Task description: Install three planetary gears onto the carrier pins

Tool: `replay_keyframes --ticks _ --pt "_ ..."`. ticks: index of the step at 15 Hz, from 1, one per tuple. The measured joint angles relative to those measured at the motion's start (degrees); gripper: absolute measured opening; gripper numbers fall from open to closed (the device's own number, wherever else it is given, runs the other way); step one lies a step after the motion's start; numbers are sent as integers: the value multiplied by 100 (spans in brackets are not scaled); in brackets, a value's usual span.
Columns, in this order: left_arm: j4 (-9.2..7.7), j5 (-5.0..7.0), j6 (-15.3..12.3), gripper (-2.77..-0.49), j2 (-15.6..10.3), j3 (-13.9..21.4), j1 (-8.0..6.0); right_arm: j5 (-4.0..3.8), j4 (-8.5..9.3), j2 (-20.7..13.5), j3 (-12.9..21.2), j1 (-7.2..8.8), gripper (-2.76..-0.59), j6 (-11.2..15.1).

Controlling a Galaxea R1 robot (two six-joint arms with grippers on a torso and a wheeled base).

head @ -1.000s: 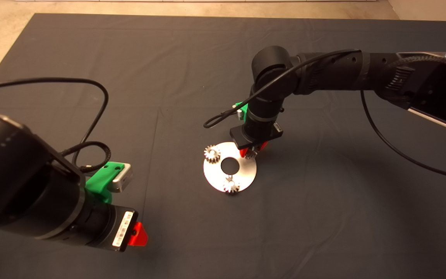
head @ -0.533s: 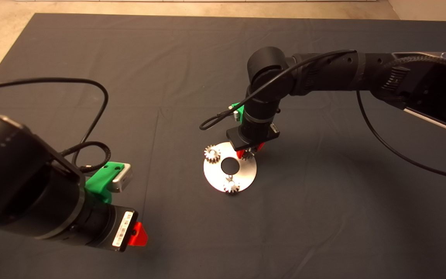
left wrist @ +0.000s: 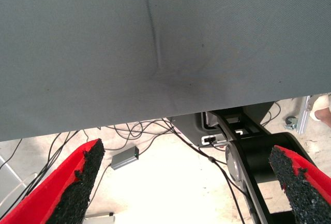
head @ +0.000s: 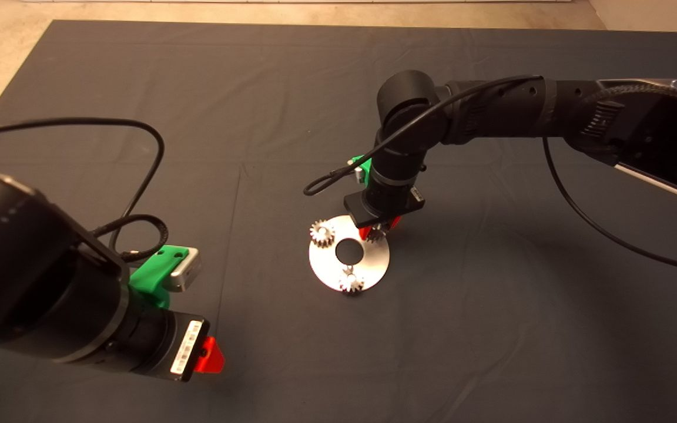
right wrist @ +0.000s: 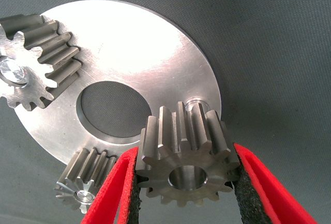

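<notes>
- Nearest the camera, at the lower left of the head view, the left gripper (head: 212, 355) waits above the dark mat (head: 291, 106); its wrist view shows its red fingers (left wrist: 70, 185) spread wide apart and holding nothing
- A white sticker with a barcode (head: 186, 346) sits on the left wrist; its print is too small to read
- Past the mat's edge, the left wrist view shows pale floor with tangled cables (left wrist: 150, 131) and a small grey box (left wrist: 125, 158)
- Near the mat's centre lies the round metal disc (head: 374, 258) with a large centre hole, holding the task's parts
- Two planetary gears sit on carrier pins on the disc: one gear (head: 351, 282) at its near edge, another gear (head: 321, 232) at its far left edge
- The right gripper (head: 378, 231) hangs over the disc's far right edge, its jaws clamped on the third gear (right wrist: 185, 162)
- In the right wrist view, that gear is held just beside the bare third pin (right wrist: 197, 103), not yet on it
- The right arm (head: 509, 111) reaches in from the right, a black cable (head: 338, 173) looping beside its wrist
</notes>
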Motion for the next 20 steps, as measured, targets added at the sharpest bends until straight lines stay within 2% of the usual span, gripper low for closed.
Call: replay_keyframes --ticks 18,20 --pt "-1 0 0 -93 2 0 -44 46 5 -111 7 7 -230 -1" --pt "-1 0 0 -93 1 0 -44 20 2 -120 7 16 -230 -1"
